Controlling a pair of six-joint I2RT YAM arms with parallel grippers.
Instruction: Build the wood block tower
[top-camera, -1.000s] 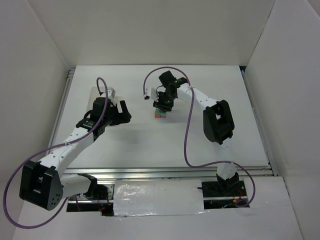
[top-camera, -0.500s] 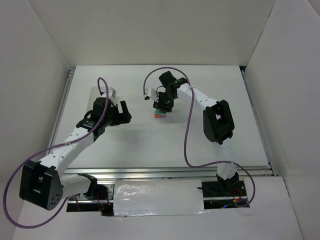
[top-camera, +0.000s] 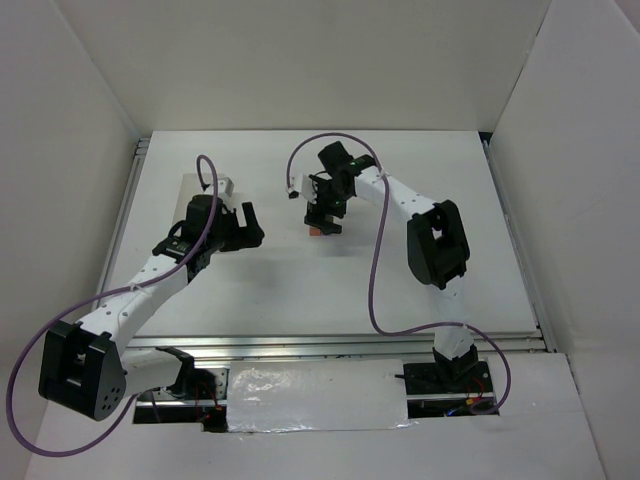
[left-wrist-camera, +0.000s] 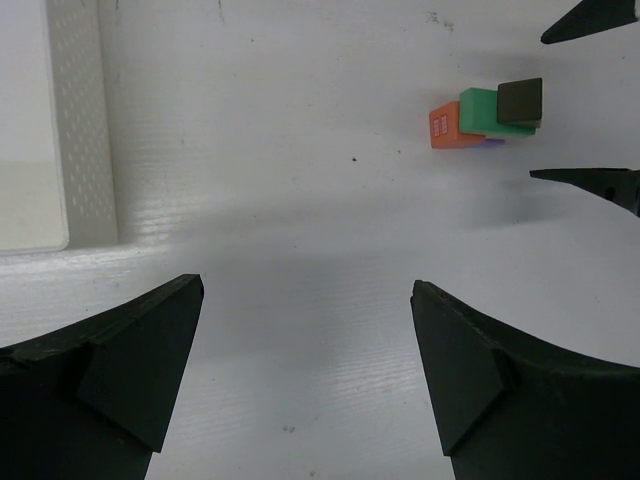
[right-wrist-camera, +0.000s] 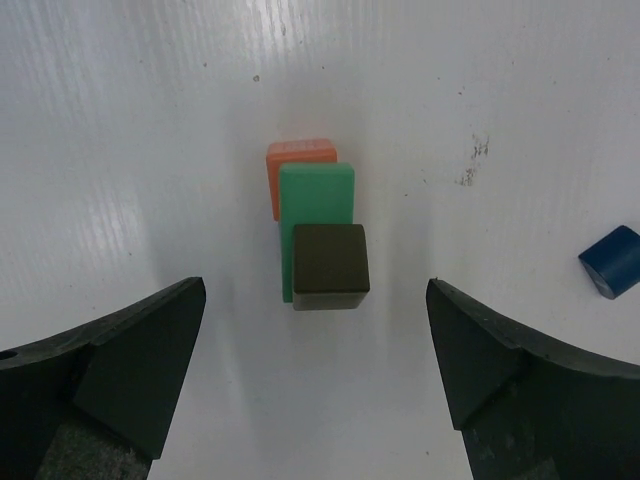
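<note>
**Top view:** the right claw (top-camera: 322, 217) hangs over the block tower (top-camera: 314, 231), mid-bench (top-camera: 300, 290) toward the far edge. The left claw (top-camera: 243, 225) waits nearby.
**Left wrist view:** the left claw is spread and empty.
**Right wrist view:** the right claw is spread wide astride the tower, with a blue cylinder (right-wrist-camera: 611, 262) loose beside it. The claw is best lifted straight up, brushing nothing.
</note>
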